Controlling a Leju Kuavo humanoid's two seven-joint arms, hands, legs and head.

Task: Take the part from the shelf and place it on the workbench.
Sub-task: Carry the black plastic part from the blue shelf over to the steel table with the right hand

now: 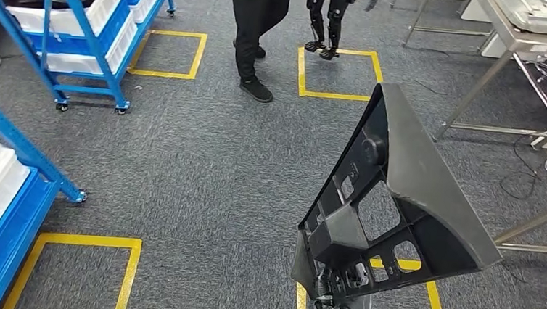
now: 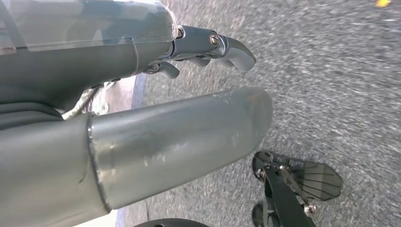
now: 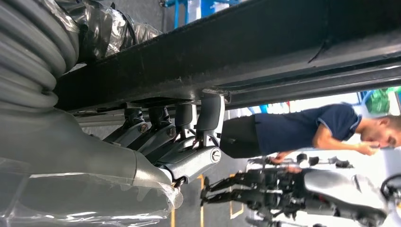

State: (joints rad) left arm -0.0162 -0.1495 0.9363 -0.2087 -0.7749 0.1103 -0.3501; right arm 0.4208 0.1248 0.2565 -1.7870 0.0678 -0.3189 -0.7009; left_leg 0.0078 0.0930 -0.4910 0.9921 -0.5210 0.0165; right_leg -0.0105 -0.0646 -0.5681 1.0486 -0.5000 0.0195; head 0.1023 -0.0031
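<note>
The part (image 1: 398, 199) is a large black plastic panel, roughly triangular, with ribs and cut-out openings. It stands upright in the lower right of the head view, above the grey carpet. My right hand (image 1: 336, 304) grips it from below, with the fingers (image 3: 175, 137) hooked over an edge of the part (image 3: 265, 52) in the right wrist view. My left hand (image 2: 189, 94) hangs over the carpet with thumb and fingers apart and holds nothing.
Blue shelves with white bins (image 1: 84, 18) stand far left, another blue rack (image 1: 6, 194) near left. A person in dark trousers (image 1: 254, 29) and another robot's legs (image 1: 327, 20) are ahead. A metal workbench (image 1: 526, 34) stands far right, with cables (image 1: 546, 170) and yellow floor squares (image 1: 334, 71).
</note>
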